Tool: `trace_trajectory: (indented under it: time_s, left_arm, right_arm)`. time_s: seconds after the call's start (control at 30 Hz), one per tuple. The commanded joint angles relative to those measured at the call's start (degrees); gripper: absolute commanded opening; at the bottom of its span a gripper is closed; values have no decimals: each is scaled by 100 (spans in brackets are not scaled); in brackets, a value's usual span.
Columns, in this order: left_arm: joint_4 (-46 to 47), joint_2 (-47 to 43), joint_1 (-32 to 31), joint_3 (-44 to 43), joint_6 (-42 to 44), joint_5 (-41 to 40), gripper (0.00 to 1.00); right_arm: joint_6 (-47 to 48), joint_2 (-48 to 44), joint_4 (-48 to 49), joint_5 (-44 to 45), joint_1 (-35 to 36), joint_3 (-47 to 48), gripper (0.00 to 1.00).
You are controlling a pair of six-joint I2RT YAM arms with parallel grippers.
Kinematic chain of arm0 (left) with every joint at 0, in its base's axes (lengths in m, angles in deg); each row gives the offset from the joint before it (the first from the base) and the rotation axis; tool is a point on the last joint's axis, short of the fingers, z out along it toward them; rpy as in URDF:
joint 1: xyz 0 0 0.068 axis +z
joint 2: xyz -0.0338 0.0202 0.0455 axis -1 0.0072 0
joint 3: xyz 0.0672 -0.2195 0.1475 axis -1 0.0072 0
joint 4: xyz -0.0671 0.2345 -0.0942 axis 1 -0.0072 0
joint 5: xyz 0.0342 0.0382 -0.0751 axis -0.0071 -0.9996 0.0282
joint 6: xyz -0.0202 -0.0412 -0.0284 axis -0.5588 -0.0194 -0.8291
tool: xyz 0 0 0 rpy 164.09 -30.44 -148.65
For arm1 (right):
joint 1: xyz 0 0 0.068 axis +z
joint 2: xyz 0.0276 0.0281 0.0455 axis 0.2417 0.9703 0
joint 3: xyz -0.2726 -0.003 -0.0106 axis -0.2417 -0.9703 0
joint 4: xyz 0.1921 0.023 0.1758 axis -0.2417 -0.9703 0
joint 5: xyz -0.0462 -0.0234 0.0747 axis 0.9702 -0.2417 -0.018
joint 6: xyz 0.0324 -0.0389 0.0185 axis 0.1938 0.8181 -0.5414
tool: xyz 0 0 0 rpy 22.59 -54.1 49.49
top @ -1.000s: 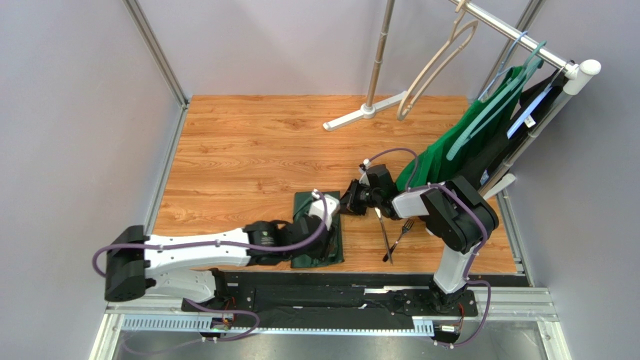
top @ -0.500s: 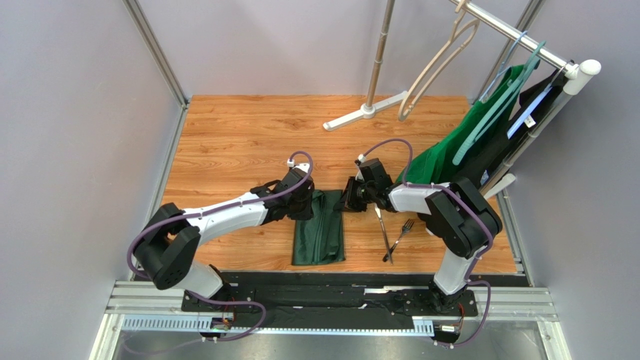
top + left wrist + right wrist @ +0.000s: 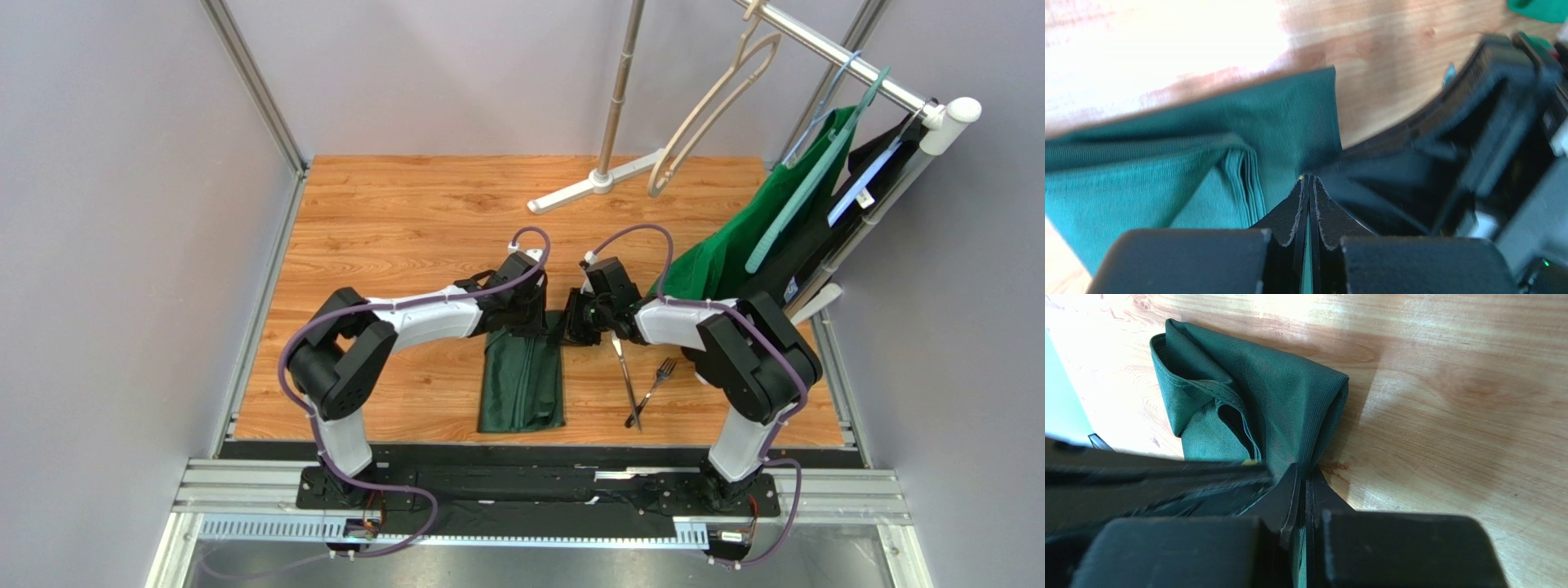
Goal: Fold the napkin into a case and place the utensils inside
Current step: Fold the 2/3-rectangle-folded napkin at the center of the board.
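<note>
Here, napkin (image 3: 521,382) lies part-folded near centre of wooden table (image 3: 393,233) | left gripper (image 3: 1308,184) shut over its far edge | right gripper (image 3: 1301,474) pinching the same edge just beside, probably to draw the next fold | utensils (image 3: 626,374) lie to its right, not yet inside

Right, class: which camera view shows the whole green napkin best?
The top external view: the napkin lies there whole, a narrow folded strip beside the utensils. Each wrist view shows only its far end: the left gripper shut over it in one, the right gripper pinching it in the other.
</note>
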Motion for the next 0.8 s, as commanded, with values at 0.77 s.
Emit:
trace_trajectory:
  time_s: [0.77]
  left_arm:
    - [-951, 442, 432, -754, 654, -932, 5]
  right_arm:
    - [225, -56, -273, 193, 33, 9, 0]
